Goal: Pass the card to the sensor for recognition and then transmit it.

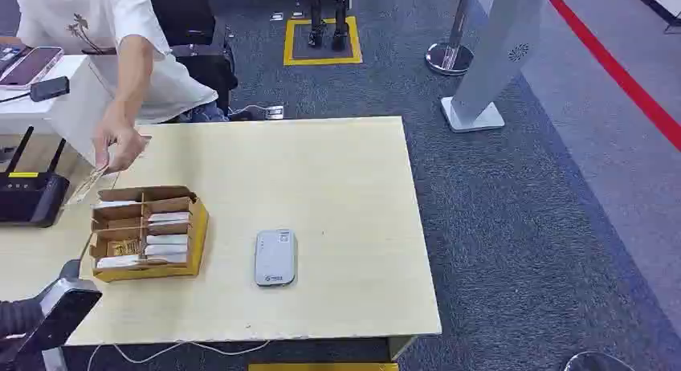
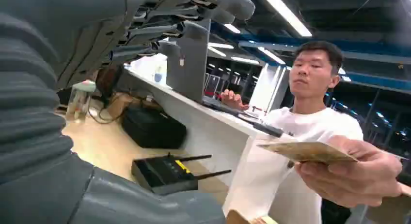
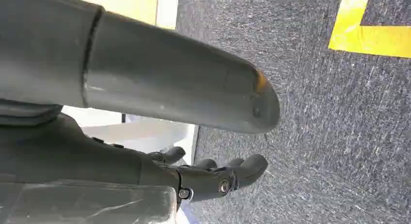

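A person's hand (image 1: 119,146) holds a card (image 1: 92,181) over the table's left side, just beyond the cardboard card box (image 1: 146,230). In the left wrist view the same card (image 2: 306,152) is pinched in the person's fingers, a short way off from my left hand (image 2: 145,44). That hand's fingers are spread and it holds nothing. My left arm comes in at the table's near left corner (image 1: 48,311). The grey-white sensor (image 1: 275,257) lies flat near the table's front middle. My right hand (image 3: 213,178) hangs over the carpet, fingers loosely bent, holding nothing.
The box has several compartments with cards in them. A black router (image 1: 28,196) with antennas sits at the left edge, also seen as the router (image 2: 167,173). The person in a white shirt (image 1: 96,26) sits behind the wooden table (image 1: 321,170). A stanchion base (image 1: 448,58) and a white gate post (image 1: 490,66) stand on the carpet.
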You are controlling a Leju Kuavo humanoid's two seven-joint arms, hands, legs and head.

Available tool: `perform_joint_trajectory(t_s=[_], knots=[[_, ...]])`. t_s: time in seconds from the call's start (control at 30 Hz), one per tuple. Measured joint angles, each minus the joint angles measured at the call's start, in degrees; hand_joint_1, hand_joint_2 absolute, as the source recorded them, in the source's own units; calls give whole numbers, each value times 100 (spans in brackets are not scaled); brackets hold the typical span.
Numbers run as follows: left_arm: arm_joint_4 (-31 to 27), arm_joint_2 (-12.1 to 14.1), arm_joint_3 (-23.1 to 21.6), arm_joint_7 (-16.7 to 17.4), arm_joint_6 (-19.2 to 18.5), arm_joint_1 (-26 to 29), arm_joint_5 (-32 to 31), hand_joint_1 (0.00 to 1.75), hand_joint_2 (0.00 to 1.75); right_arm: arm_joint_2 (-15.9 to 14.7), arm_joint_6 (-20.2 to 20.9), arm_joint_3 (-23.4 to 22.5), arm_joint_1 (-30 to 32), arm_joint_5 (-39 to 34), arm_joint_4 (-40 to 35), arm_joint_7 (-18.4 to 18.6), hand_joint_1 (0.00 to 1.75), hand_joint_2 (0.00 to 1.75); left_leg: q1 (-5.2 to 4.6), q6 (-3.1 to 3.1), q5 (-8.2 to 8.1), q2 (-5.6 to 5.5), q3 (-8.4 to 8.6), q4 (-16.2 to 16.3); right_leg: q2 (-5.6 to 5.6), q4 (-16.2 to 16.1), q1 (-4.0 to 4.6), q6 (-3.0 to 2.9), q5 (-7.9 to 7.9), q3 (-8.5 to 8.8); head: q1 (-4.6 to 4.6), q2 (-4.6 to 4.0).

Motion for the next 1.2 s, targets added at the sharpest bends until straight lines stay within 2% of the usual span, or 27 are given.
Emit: perform_joint_trajectory(t_s=[0.13, 0.4, 0.5, 0.8, 0.83, 0.87, 0.9, 0.93, 0.97, 1.07, 1.2], knots=[[0, 142, 0, 20, 2, -3, -37, 0, 175, 2, 0, 0, -1, 0, 0, 0, 0, 0, -2, 0, 0, 0, 0, 0, 0, 0, 0, 0, 0, 0, 0, 0], [0, 231, 0, 44, 2, -5, -59, 0, 175, 4, 0, 0, 0, 0, 2, 0, 0, 0, -4, 1, 0, 0, 0, 0, 0, -1, 0, 0, 0, 0, 0, -2], [0, 269, 0, 256, 83, -4, -558, 0, 175, 4, 2, 0, -1, 2, 0, 2, 0, 0, -3, 0, 0, 0, 0, 0, 0, -1, 0, 0, 0, 1, 0, -2], [0, 282, 0, 309, 100, -3, -681, 0, 175, 4, 2, 0, -1, 4, 0, 2, 0, 0, -3, 0, -1, 0, -1, 0, 0, -1, 0, 0, 0, 1, 0, -2], [0, 402, 2, 583, 175, 3, -1356, 0, 175, 7, 2, 0, -1, 13, 2, 11, 0, 0, 1, 0, 0, 0, -1, 0, 0, 0, 0, 0, 0, 1, 2, 0], [13, 892, 66, 1257, 232, 5, -3324, 0, 175, 7, 2, 0, -4, 46, 2, 33, 0, 0, 2, -1, 1, -1, 0, 0, -2, 1, 1, -3, -2, 0, -2, 0], [22, 974, 70, 1278, 217, -4, -3478, 0, 175, 7, 2, 0, -6, 46, 2, 35, 0, 0, 2, -1, 1, -2, 0, -1, -2, 1, 1, -3, -2, 0, -2, 0], [74, 1189, 70, 1331, 118, -81, -3760, 0, 175, 13, 15, 2, -28, 57, 2, 35, 0, 0, 3, -2, 1, -1, 0, -1, -1, 2, 1, -4, -2, -2, 0, -2], [304, 1361, -24, 1447, -24, -429, -4043, 0, 175, 28, 37, 18, -44, 138, 2, 37, 0, 0, 0, -2, 2, -2, 0, -1, -2, 1, 1, -4, -2, -1, 0, 0], [790, 1414, -284, 1537, -234, -989, -4113, 0, 175, 28, 63, 63, -78, 168, 2, 42, 0, 0, -2, 0, 3, -3, 1, -1, -2, 0, 1, -3, 0, 0, 2, -2], [1397, 1431, -492, 1567, -332, -1546, -4081, 0, 175, 28, 72, 129, -106, 247, 2, 24, 0, 0, -2, -2, 5, -1, 2, 0, -2, 1, 0, -4, 2, 0, 4, 0]])
